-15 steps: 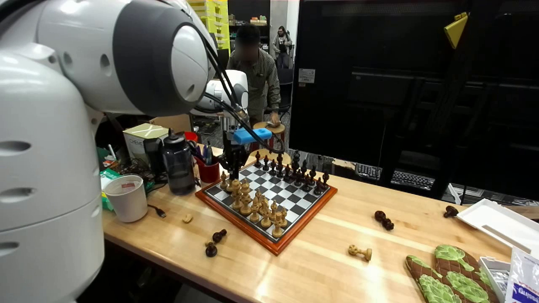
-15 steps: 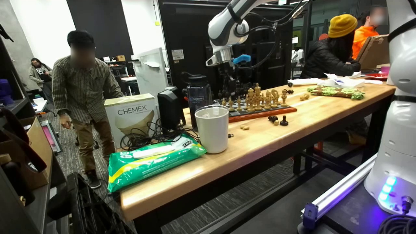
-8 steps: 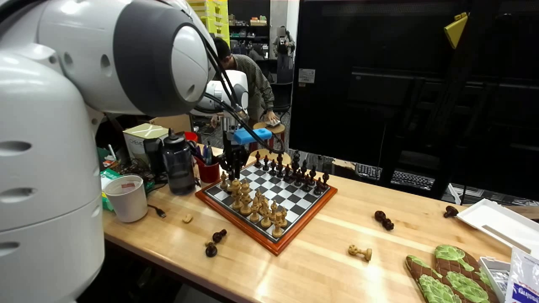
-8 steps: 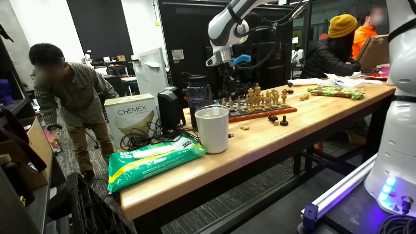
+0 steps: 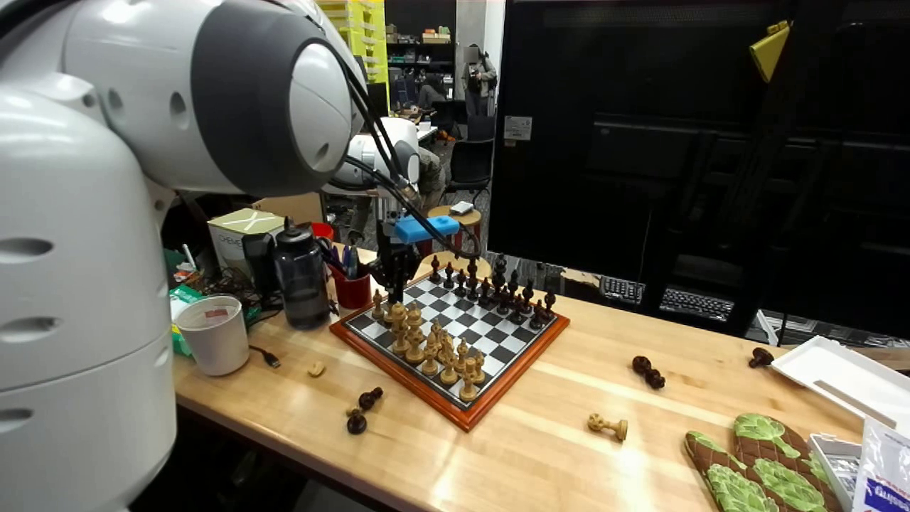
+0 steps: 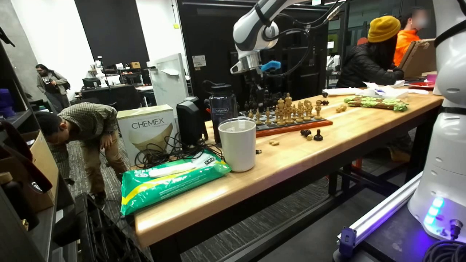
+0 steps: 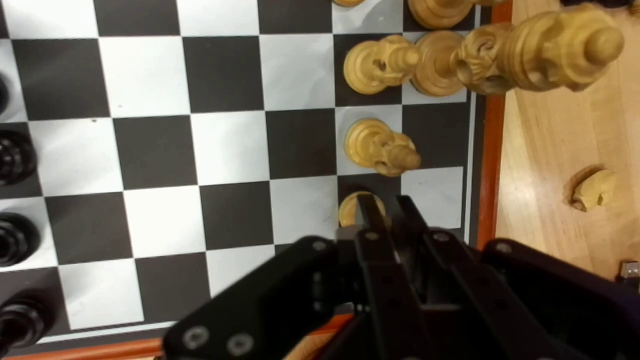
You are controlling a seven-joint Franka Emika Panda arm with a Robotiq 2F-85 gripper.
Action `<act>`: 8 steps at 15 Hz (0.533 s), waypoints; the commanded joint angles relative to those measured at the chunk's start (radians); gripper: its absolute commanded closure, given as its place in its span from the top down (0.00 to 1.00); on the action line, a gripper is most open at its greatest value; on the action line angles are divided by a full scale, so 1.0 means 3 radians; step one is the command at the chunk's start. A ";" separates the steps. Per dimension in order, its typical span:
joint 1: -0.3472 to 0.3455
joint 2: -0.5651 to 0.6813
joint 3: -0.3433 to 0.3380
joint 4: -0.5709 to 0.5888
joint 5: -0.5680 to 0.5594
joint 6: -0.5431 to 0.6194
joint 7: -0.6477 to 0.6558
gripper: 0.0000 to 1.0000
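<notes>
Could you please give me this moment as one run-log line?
Gripper: low over chessboard, jaws narrowly apart | Nearest: light chess piece beneath, grip unclear | Table: loose chess pieces beside chessboard

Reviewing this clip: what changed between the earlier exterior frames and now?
In an exterior view, the man in the checked shirt has bent down much lower; he no longer touches the white object on the stool. A person behind him has shifted slightly. The arm, tool, chessboard and chess pieces show no visible change.
</notes>
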 commanded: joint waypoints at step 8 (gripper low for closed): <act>0.0013 -0.0019 -0.0008 -0.0008 -0.0023 0.0003 -0.0059 0.46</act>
